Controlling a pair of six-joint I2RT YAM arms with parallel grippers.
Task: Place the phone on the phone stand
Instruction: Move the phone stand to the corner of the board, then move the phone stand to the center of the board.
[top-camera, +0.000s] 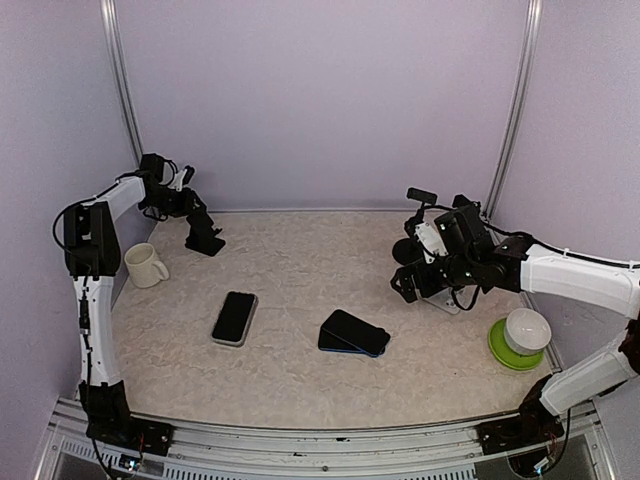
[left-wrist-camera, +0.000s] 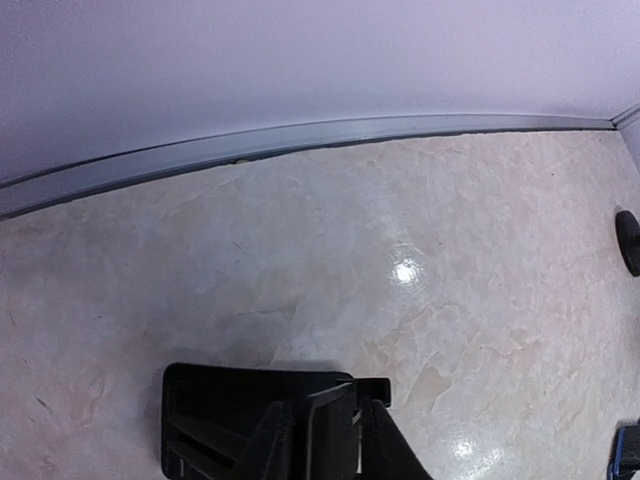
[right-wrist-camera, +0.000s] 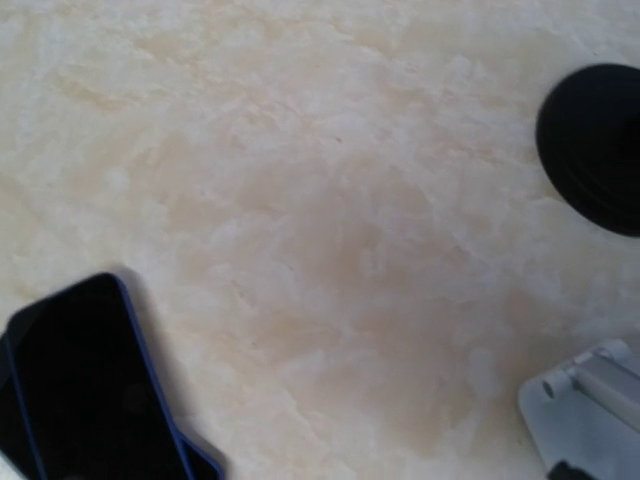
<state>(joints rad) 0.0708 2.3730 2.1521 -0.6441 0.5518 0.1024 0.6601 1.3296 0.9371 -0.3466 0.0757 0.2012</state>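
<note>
Black stand (left-wrist-camera: 215, 410) half behind left claw (left-wrist-camera: 328, 420)

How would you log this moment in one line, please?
left gripper straddles black stand | right gripper near silver stand | phones unplaced

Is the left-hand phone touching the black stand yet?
Apart. The top view shows bare tabletop between the phone, lying flat, and the black stand at the back left.

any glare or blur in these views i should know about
Left wrist: sharp, but two bright glints on the tabletop near the black stand. Right wrist: soft all over, the phone has fuzzy edges. Top external: even light, soft shadows only.
</note>
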